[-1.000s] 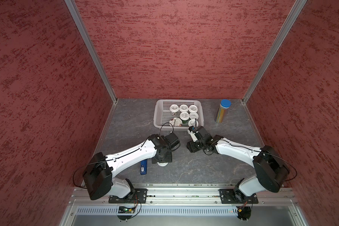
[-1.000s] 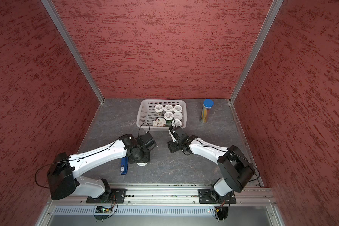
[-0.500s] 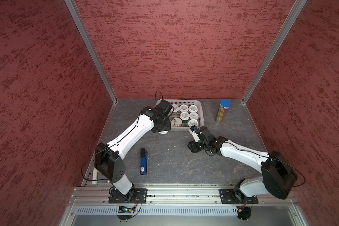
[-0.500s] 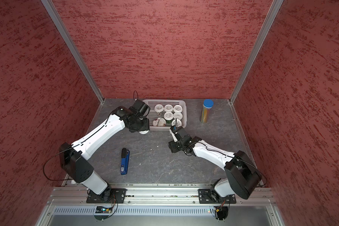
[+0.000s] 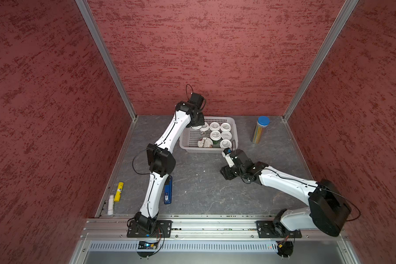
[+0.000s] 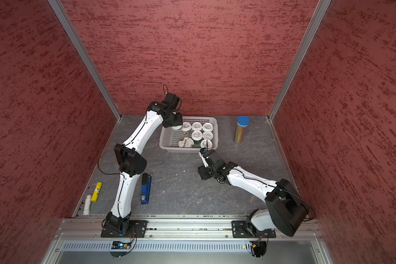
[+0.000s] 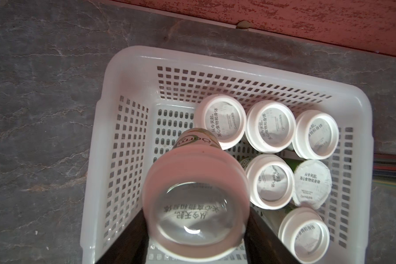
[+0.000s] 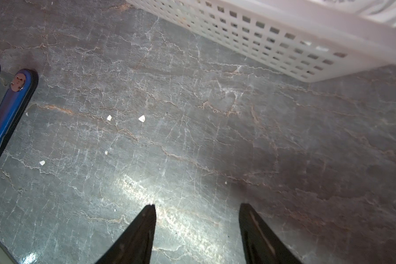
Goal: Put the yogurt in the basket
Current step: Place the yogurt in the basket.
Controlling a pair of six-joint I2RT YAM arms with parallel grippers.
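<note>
Hanging clamped in the left gripper (image 7: 197, 214), lid end toward the wrist, above the bare corner of the basket (image 7: 133, 57): one small yogurt cup (image 7: 193, 164). Seems light and fairly stiff, though probably thin-walled enough to dent under a hard squeeze; smooth printed sleeve, maybe slippery. Best pinched across the round body just under the ridged white lid. Beyond the fingertips, more cups (image 7: 270, 126) upright on perforated plastic. As for the right gripper (image 8: 197, 212): spread wide, empty, near the veined grey table (image 8: 192, 114).
</note>
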